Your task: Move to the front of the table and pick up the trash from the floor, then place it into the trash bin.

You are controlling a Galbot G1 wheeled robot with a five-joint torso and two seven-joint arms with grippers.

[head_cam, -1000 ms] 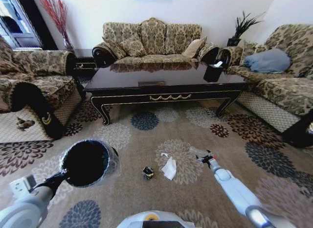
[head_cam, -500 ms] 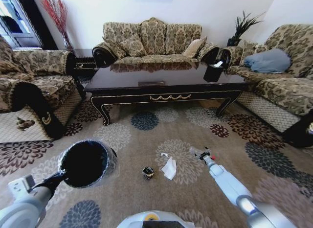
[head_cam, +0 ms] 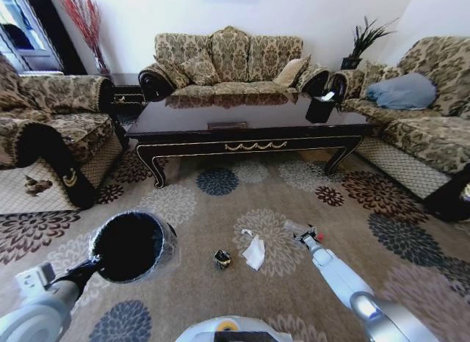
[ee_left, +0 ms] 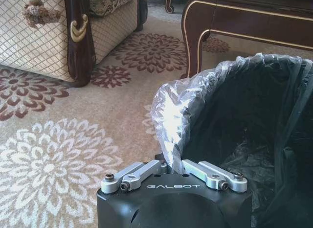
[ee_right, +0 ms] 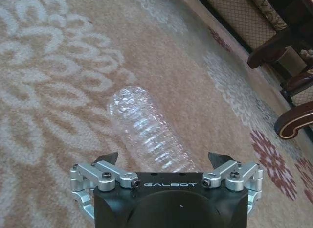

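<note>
Right gripper sits low over the carpet, jaws spread wide either side of the clear bottle lying there, left gripper clamped on the trash bin rim, and that ribbed bottle could roll or squirt free if the jaws close off-centre.

Head view: table sits mid-room ahead, sofas on three sides, a small black box with white tissue on its right end. Left gripper grips the trash bin by its rim, low left over the carpet. Right gripper is at the clear bottle on the floor, finger state unclear; white tissue and dark lump lie just left of it, between the two arms.
</note>
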